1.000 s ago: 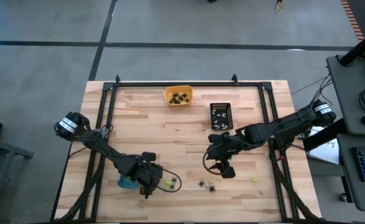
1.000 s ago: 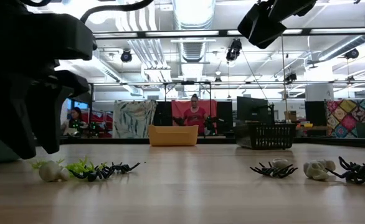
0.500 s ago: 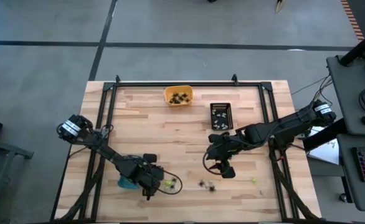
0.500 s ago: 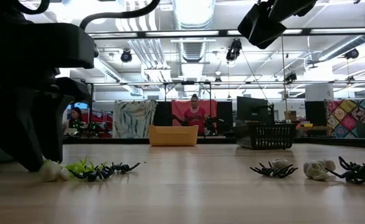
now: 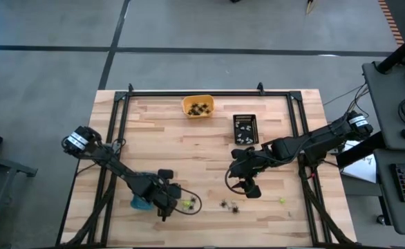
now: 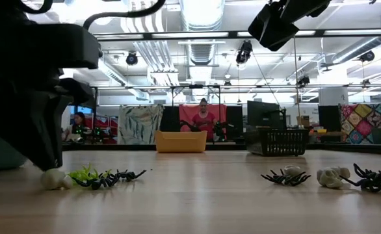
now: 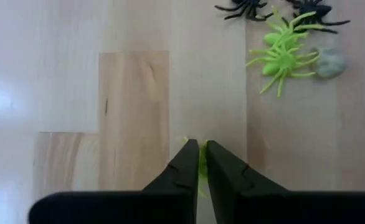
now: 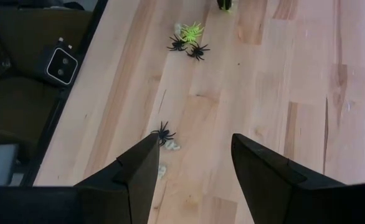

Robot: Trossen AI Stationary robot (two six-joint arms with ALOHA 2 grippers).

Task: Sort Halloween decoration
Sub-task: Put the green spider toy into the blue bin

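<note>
- Left gripper (image 7: 199, 163) is pinched tight on a lime-green trinket (image 7: 201, 169), near the blue tray (image 5: 141, 202).
- Lift straight; more lime-green spiders (image 7: 281, 53) lie close by.
- Right gripper (image 8: 192, 168) hovers with fingers spread, empty, mid-table.

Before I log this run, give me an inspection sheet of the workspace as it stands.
Surface: wooden table, bare planks.
Job's things: green spiders, black spiders and a whitish piece loose near the front edge; more in the orange tray and black tray; blue tray under the left arm.
Clutter: nothing seen.
Claws: left claw shut on a green sliver; right claw open, empty.
Cables: looped beside each arm.
Surroundings: people far behind.
</note>
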